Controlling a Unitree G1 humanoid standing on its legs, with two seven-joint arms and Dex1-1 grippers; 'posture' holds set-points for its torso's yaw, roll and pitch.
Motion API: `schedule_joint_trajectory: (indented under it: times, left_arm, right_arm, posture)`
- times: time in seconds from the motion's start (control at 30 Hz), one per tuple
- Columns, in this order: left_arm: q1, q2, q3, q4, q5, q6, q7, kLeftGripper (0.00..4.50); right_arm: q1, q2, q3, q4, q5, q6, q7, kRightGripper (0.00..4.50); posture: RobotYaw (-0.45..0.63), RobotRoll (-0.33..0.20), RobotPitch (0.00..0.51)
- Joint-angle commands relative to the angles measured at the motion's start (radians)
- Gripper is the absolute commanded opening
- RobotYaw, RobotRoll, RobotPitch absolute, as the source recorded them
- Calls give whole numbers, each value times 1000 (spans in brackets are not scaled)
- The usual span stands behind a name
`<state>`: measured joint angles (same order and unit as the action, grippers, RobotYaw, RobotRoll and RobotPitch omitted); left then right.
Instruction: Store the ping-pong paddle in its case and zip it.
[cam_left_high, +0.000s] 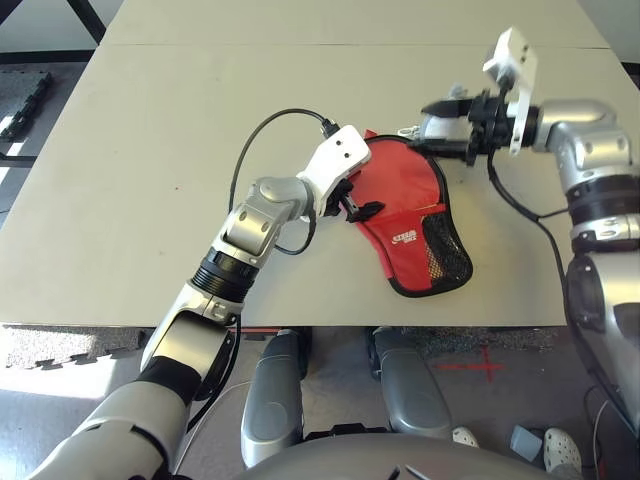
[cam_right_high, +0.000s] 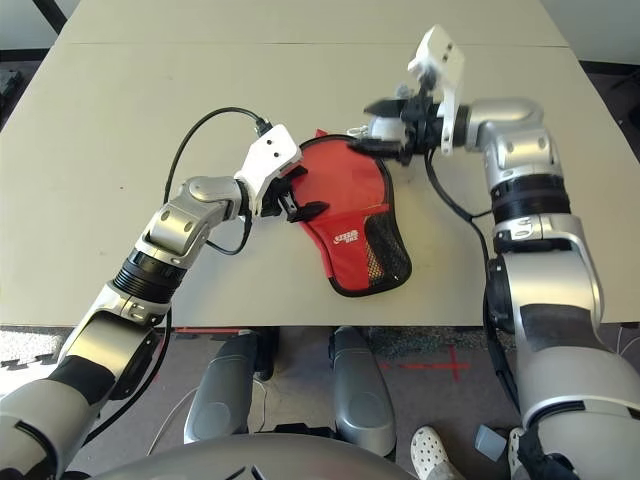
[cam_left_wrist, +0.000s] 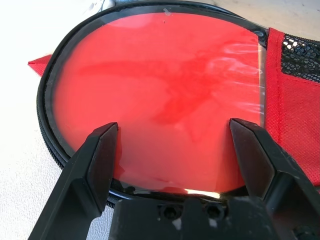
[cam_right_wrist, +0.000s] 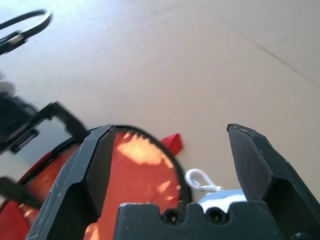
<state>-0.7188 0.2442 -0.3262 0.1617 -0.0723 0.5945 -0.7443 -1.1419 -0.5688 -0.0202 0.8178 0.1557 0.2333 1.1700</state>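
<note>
Nearest us, on the floor below the worktop (cam_left_high: 140, 190), we see a pair of pale clogs with holes (cam_right_high: 429, 452) on a person's feet, a small grey-blue object (cam_right_high: 490, 442) between them, and a red tape cross (cam_left_high: 487, 366).

Past the near edge, the case (cam_left_high: 408, 265) lies flat on the worktop with its red side up and its narrower end towards us. On that end are the white logo (cam_left_high: 404, 237) and, towards our right, the black mesh pocket (cam_left_high: 445, 247). Its round end lies farther off, where the clear panel (cam_left_wrist: 150, 75) covers a smooth red face inside the black rim (cam_left_wrist: 44, 110); we can't be sure whether that face is the ping-pong paddle.

Our left claw (cam_left_wrist: 173, 122) is released, its two fingers wide apart over the left side of the round end, gripping nothing; whether they touch the panel we cannot tell.

Farther out, our right claw (cam_right_wrist: 170, 126) is also released and empty, raised above the far right of the round end. Just beside the rim there lies the white and pale blue plush charm (cam_right_wrist: 222, 201) with its white loop (cam_right_wrist: 197, 178). A red tab (cam_right_wrist: 172, 143) sticks out at the far rim. Farthest away, a thin seam (cam_left_high: 300, 44) crosses the worktop.
</note>
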Motion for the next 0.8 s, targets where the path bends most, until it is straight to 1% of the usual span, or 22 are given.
schedule_joint_trajectory:
  times: [0.03, 0.17, 0.33, 0.53, 0.57, 0.8]
  left_arm:
    - [60, -2, -56, 21, 18, 60, -7, 4454]
    - [73, 0, -60, -4, 16, 74, -5, 4454]
    - [91, 2, -65, -42, 13, 96, -1, 4454]
    - [101, 4, -64, -67, 10, 116, 6, 4454]
    - [103, 6, -63, -73, 10, 120, 6, 4454]
    - [108, 5, -64, -92, 7, 135, 13, 4454]
  right_arm:
    - [-55, -8, -29, 129, -21, -20, -109, 4500]
    - [-114, -9, -52, 278, -34, -37, -242, 4500]
    - [-142, -6, -90, 404, -31, -14, -369, 4500]
    - [-121, 12, -105, 459, -33, 25, -399, 4500]
    - [-116, 18, -107, 465, -34, 29, -404, 4500]
    - [-89, 43, -113, 479, -41, 65, -409, 4500]
  posture:
    - [-57, 0, 268]
    - [-48, 0, 268]
    - [-32, 0, 271]
    - [-32, 0, 271]
    - [-12, 0, 276]
    - [-6, 0, 279]
